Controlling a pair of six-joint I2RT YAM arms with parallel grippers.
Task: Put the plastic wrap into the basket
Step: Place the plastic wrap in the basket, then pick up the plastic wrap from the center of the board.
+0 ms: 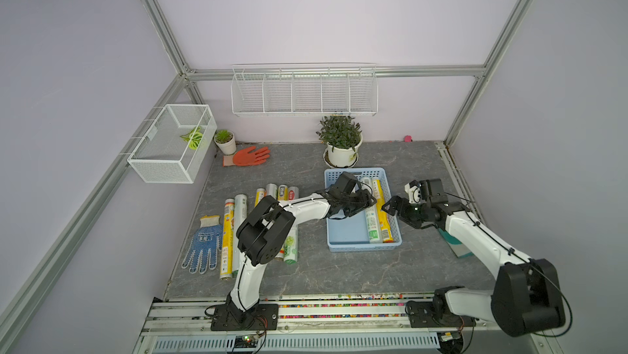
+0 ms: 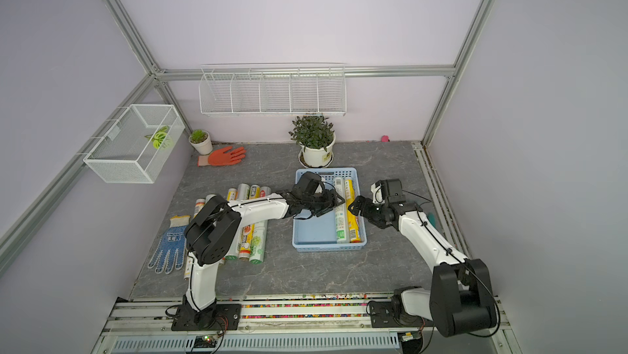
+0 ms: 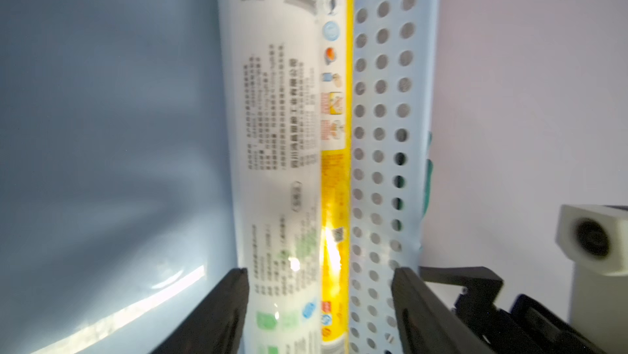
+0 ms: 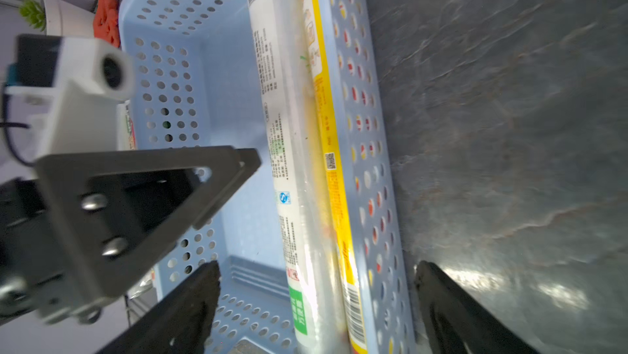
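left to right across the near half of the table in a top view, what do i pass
blue dotted glove → plastic wrap rolls on the table → basket → white-green roll lying in the basket → yellow roll against the basket's far side wall

A white-green roll (image 4: 289, 151) and a yellow roll (image 4: 334, 179) lie touching along one long wall of the basket (image 4: 176, 73). The right gripper (image 4: 316, 267), fingers spread wide, straddles both rolls and that wall; the left gripper (image 4: 244, 165) hangs over the rolls too.
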